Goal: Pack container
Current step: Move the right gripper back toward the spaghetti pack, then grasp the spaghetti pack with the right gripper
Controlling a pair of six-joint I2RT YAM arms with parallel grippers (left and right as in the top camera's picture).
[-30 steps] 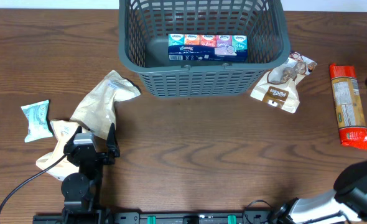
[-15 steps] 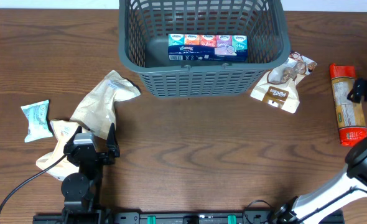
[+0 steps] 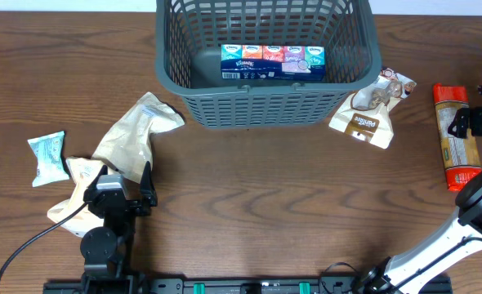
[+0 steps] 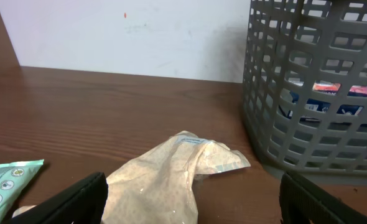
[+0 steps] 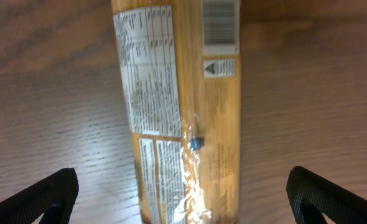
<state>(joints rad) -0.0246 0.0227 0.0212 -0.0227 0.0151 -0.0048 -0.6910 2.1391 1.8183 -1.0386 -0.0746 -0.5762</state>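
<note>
The container is sitting at the upper centre of the overhead view, with a tissue multipack lying on its floor. A brown pouch is lying just beside its lower right corner on the table. At the right edge, the right tool is hanging over a long orange packet, its fingers spread wide and clear of it. At the lower left, the left tool is gaping open by a crumpled beige bag.
</note>
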